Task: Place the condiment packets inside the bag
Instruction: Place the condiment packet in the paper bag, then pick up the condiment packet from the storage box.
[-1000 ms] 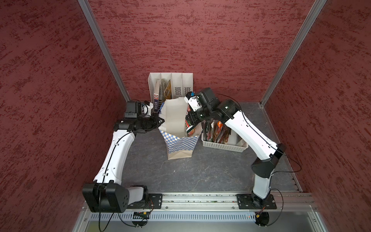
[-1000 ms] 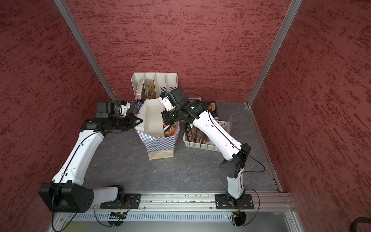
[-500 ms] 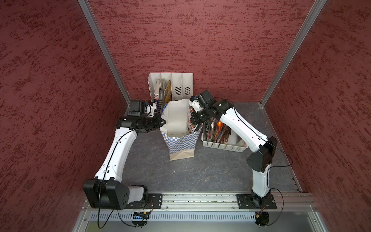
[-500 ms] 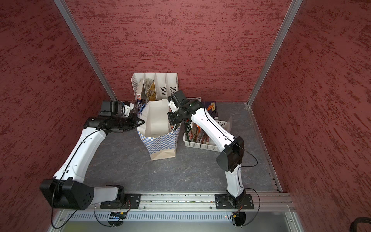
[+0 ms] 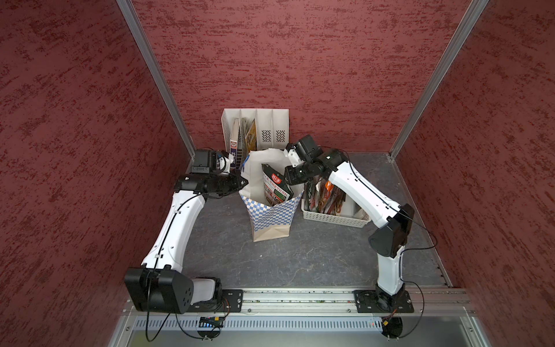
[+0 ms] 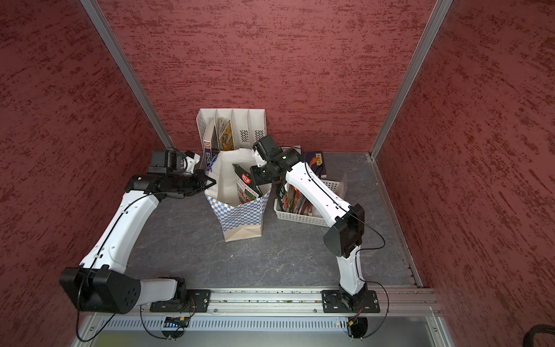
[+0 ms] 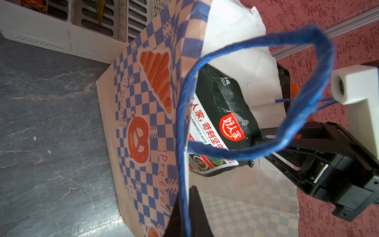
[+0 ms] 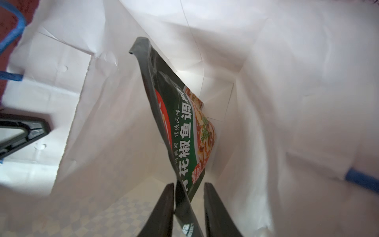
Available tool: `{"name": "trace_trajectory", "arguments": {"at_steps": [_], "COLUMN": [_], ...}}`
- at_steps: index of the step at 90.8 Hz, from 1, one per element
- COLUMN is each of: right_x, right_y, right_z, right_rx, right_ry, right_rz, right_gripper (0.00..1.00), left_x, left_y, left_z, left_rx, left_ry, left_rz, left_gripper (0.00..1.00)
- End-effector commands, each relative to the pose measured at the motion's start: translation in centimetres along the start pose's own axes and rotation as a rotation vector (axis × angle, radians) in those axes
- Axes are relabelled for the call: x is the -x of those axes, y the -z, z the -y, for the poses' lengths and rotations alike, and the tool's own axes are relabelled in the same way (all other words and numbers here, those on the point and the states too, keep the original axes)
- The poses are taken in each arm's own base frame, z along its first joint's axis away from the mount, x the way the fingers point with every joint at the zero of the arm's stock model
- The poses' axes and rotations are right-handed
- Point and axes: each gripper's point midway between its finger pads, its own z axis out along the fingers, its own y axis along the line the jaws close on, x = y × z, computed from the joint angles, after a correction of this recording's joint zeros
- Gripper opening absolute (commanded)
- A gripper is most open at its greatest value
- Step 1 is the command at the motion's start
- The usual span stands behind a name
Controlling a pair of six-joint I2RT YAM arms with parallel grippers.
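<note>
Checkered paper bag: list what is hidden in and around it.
- Blue-and-white checkered paper bag floor: hidden by its wall in both top views; partly covered by black-and-green foil packet in right wrist view.
- Packets in white plastic basket: right arm crosses them in both top views; count unclear.

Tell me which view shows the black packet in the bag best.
Left wrist: the black packet faces it, red logo and print readable, though the blue handle crosses it. The right wrist view sees it nearly edge-on between parted fingers. Both top views show it small, inside the bag.
</note>
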Motion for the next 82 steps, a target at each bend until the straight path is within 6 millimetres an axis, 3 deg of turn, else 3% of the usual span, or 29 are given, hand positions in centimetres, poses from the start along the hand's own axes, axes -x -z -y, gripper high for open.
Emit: {"name": "trace_trajectory", "arguments": {"at_steps": [1,9,20,41,50,61,71,82], "right_x": [2.0,2.1,1.2,-2.8,-5.2,-7.5,-7.9,-7.9], "right_y": [5.6,9.0,12.6,17.6,17.8,16.5,15.0,14.0], "right_z": [-2.0,-2.4,-0.8,8.0,12.5,16.5,17.8,18.4], "right_rx": [0.06,0.071,0.009,-0.149,-0.231,-0.285,-0.265,-0.271], "right_ry": [0.029,0.041,0.017,-0.204,-0.303,-0.401,-0.432,-0.435], "right_rz": [0.149,0.234,0.312,0.388,0.371,0.32,0.295,0.266], "right_gripper": [0.43,0.56,0.68,0.73,0.75,0.75,0.75,0.75], "left_x": [1.2,1.3,1.4,1.6,1.6,1.0,0.7,1.2], "left_y": [0.9,0.9,0.7,0.3,-0.1,-1.5,-2.3,-1.5], "left_z": [1.0,1.2,1.6,3.8,5.2,7.4,8.3,7.2], "left_rx": [-0.018,-0.026,-0.053,-0.087,-0.096,-0.121,-0.106,-0.044], "left_ry": [-0.043,-0.041,-0.028,-0.056,-0.083,-0.125,-0.158,-0.171], "left_rz": [0.057,0.064,0.067,0.053,0.041,0.003,-0.025,0.016], "left_gripper": [0.0,0.0,0.0,0.0,0.0,0.0,0.0,0.0]}}
